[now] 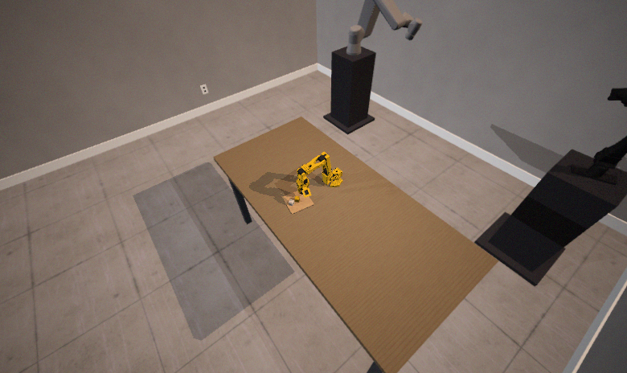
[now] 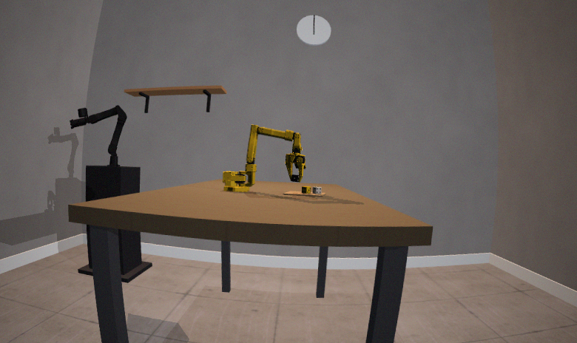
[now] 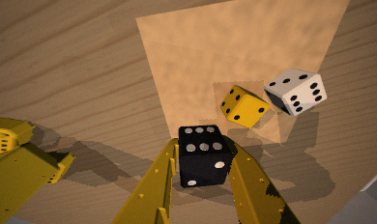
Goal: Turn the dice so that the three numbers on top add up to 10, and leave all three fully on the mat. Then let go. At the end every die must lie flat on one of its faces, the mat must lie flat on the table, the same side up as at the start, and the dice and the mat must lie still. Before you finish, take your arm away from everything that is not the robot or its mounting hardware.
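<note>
I have the claw [image 3: 202, 166] clamped on the small black die with pale pips [image 3: 203, 154], hanging above the near edge of the thin tan square mat [image 3: 221, 58]; the yellow die [image 3: 243, 106] and white die [image 3: 297, 90] sit ahead to the right, so I'd set down straight ahead.

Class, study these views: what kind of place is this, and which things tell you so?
Probably a robotics lab or test room: a small yellow arm works on a bare wooden table, two larger arms stand on black pedestals, and the walls hold only a shelf, clock and power outlet.
</note>
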`<state>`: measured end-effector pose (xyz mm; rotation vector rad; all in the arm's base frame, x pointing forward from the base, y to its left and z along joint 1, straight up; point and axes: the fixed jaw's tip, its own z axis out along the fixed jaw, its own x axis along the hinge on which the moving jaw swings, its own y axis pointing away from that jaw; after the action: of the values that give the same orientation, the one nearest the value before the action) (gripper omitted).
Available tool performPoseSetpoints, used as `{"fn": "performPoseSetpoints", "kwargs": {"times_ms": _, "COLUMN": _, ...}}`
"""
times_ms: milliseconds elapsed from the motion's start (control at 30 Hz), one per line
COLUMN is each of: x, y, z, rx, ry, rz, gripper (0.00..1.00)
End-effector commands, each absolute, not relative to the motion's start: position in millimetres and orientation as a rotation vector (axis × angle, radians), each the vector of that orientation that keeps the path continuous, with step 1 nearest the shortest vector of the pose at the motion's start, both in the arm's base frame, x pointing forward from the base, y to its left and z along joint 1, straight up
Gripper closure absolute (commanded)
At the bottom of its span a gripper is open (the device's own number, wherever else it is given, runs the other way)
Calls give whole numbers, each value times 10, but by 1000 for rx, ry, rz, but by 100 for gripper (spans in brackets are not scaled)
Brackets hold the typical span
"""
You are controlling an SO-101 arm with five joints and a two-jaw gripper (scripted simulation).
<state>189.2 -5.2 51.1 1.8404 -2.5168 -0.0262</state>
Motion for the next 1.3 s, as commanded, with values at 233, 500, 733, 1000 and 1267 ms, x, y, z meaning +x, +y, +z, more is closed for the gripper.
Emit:
{"fn": "performPoseSetpoints", "kwargs": {"times_ms": 233, "x": 1938, "y": -32, "z": 582, "rx": 1867, "ry": -2554, "rz": 27, "gripper": 100}}
{"fn": "performPoseSetpoints", "kwargs": {"times_ms": 500, "x": 1939, "y": -32, "z": 533, "rx": 1867, "ry": -2554, "rz": 27, "gripper": 100}}
{"fn": "performPoseSetpoints", "kwargs": {"times_ms": 733, "x": 1939, "y": -32, "z": 528, "rx": 1867, "ry": -2554, "rz": 27, "gripper": 100}}
{"fn": "performPoseSetpoints", "kwargs": {"times_ms": 1000, "x": 1940, "y": -32, "z": 481, "rx": 1867, "ry": -2554, "rz": 27, "gripper": 100}}
{"fn": "performPoseSetpoints", "kwargs": {"times_ms": 1267, "x": 1940, "y": -32, "z": 469, "rx": 1867, "ry": -2554, "rz": 27, "gripper": 100}}
